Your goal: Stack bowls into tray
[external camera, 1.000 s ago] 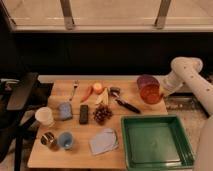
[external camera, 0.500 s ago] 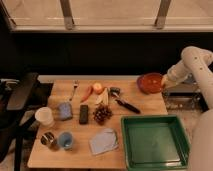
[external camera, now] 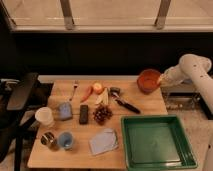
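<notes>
Fingers (external camera: 160, 78) are closed tight on the rim of the red-orange bowl (external camera: 148, 80). Near right: green tray (external camera: 131, 150), empty. Far right: gripper (external camera: 161, 80) holds the bowl above the table (external camera: 80, 156) corner. Step in hand: transport. Next move: open the gripper and let go of the bowl at the far right.

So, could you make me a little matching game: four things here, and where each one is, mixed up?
Things:
1. red-orange bowl
2. green tray
3. white cup
4. blue cup

Places:
A. near right corner of the table
B. by the table's left edge
C. over the far right corner, with the gripper shut on its right rim
D. near left, beside a metal can

Pairs: 1-C, 2-A, 3-B, 4-D
</notes>
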Robot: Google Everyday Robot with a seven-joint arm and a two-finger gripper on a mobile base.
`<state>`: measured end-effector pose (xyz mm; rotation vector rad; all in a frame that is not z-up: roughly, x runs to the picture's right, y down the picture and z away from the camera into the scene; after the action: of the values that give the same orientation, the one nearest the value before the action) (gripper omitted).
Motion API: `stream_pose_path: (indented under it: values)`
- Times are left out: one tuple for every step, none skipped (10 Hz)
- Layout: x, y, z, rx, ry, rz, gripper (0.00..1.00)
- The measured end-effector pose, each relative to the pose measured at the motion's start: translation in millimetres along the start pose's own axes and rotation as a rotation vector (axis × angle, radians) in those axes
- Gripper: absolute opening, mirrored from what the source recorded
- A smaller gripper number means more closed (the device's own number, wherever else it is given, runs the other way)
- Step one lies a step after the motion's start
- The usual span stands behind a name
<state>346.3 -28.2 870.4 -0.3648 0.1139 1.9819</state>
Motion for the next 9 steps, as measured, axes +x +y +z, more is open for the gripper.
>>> stream_pose_path:
  values:
    - [-5.2,5.9,9.2,0.018,-0.023,0.020,0.00]
    - [-10.3,11.6,17.0,0.033,-0.038,0.032,0.00]
    - [-15.8,19.0,24.3,0.049,-0.052,0.040,0.00]
    - [-18.9,16.7,28.4,0.078,-0.066,0.053,0.00]
    - [-22.9,8.3,29.8,0.106,-0.076,0.067,0.01]
    - [-23.8,3.2,33.8,0.120,-0.070,0.078,0.07]
    - [-24.6,0.4,37.5,0.127,-0.064,0.085,0.14]
    - [-24.1,-6.8,41.1,0.136,-0.053,0.100,0.25]
    - [-23.7,-14.2,43.1,0.140,-0.044,0.112,0.34]
